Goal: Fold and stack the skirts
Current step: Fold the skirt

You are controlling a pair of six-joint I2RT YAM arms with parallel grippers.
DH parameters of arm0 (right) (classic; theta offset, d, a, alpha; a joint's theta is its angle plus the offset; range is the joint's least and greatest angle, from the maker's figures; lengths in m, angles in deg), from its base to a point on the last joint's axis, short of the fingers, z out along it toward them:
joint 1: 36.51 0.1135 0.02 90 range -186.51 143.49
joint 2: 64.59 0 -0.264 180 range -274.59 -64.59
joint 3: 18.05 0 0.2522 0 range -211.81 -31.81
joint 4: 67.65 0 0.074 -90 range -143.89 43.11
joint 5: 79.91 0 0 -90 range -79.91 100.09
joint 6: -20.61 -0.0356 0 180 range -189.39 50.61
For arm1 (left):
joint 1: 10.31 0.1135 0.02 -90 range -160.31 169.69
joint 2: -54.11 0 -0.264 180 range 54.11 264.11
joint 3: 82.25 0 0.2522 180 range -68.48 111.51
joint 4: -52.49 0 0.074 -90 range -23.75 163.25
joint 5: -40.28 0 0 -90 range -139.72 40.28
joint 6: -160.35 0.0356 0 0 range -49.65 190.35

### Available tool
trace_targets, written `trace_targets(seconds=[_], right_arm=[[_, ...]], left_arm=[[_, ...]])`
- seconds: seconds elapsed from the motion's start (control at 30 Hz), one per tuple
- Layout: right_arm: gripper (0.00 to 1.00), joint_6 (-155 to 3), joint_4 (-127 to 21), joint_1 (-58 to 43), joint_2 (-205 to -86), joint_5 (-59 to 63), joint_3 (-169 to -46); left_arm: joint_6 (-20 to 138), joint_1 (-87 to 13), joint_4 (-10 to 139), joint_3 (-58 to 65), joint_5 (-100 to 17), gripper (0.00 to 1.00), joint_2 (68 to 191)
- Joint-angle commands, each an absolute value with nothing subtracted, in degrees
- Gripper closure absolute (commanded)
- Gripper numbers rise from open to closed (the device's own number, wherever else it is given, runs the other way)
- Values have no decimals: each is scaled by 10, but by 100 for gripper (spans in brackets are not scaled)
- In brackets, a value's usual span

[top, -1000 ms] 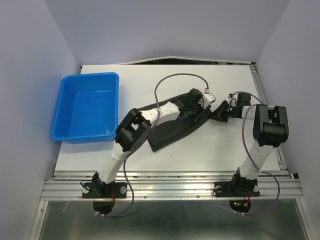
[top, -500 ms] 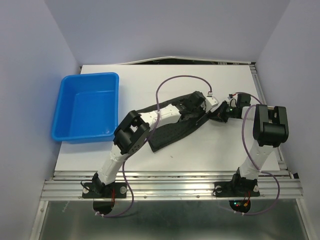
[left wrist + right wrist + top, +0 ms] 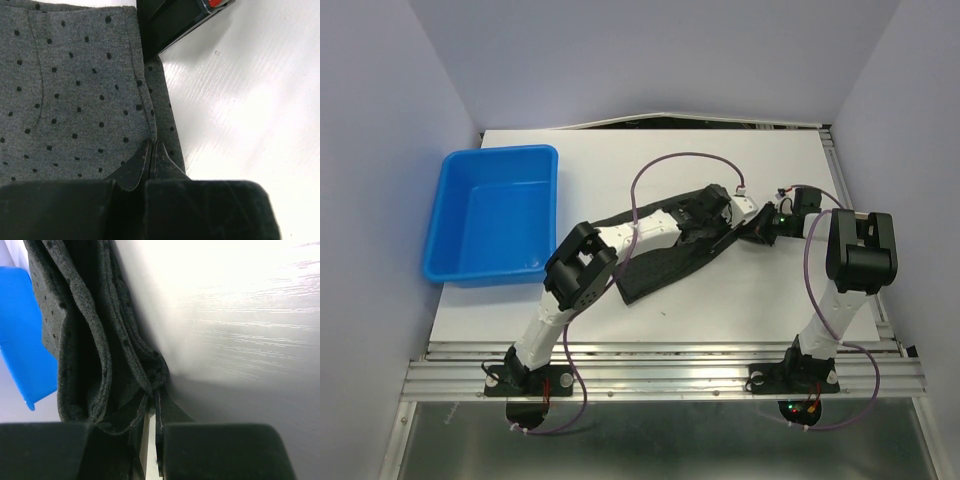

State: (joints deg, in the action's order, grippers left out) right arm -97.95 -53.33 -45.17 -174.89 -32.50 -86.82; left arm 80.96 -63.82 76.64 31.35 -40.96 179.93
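Observation:
A dark charcoal dotted skirt (image 3: pixel 665 265) lies folded in a long diagonal strip at the middle of the white table. My left gripper (image 3: pixel 724 222) reaches over it and is shut on its right edge, seen close in the left wrist view (image 3: pixel 151 149) where the dotted skirt (image 3: pixel 75 90) fills the left. My right gripper (image 3: pixel 757 230) sits just right of the left one and is shut on the same end of the skirt. The right wrist view shows its tips (image 3: pixel 156 396) pinching several layered folds of the skirt (image 3: pixel 80 340) low against the table.
A blue tub (image 3: pixel 440 232) stands at the left of the table with nothing showing inside; it also shows in the right wrist view (image 3: pixel 20 340). Part of the right gripper's black body (image 3: pixel 175 20) lies close ahead of the left fingers. Purple cables arc over both arms.
The left arm's elbow has drifted slightly left and toward the near edge, and the skirt's near end has stayed in place. Both grippers stay shut on the cloth.

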Motion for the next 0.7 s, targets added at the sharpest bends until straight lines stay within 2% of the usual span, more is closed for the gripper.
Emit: trace_targets(seconds=[0.0, 0.23, 0.3, 0.37, 0.47, 0.5, 0.53, 0.6, 0.67], right_arm=[[99, -964, -520, -453, -1749, -275, -845], [99, -964, -517, -453, -1743, -269, -845], [97, -959, -513, -453, -1740, -275, -845], [84, -945, -500, -453, -1731, -278, -850], [72, -917, -477, -453, -1717, -293, -847], [57, -902, -463, -453, -1709, -300, -843], [51, -894, -456, -453, -1704, -303, -841], [40, -879, -438, -453, -1696, -300, -837], [35, -869, -427, -453, -1686, -296, -833]], left_arm=[[818, -646, 767, 335, -374, 100, 1795], [824, -646, 770, 342, -362, 100, 1840], [823, -646, 773, 343, -364, 96, 1853], [819, -644, 773, 346, -361, 91, 1859], [820, -643, 765, 347, -351, 89, 1863], [822, -643, 758, 347, -349, 89, 1861], [823, -643, 754, 345, -348, 89, 1860], [823, -642, 749, 343, -344, 89, 1859], [823, -640, 749, 345, -337, 89, 1860]])
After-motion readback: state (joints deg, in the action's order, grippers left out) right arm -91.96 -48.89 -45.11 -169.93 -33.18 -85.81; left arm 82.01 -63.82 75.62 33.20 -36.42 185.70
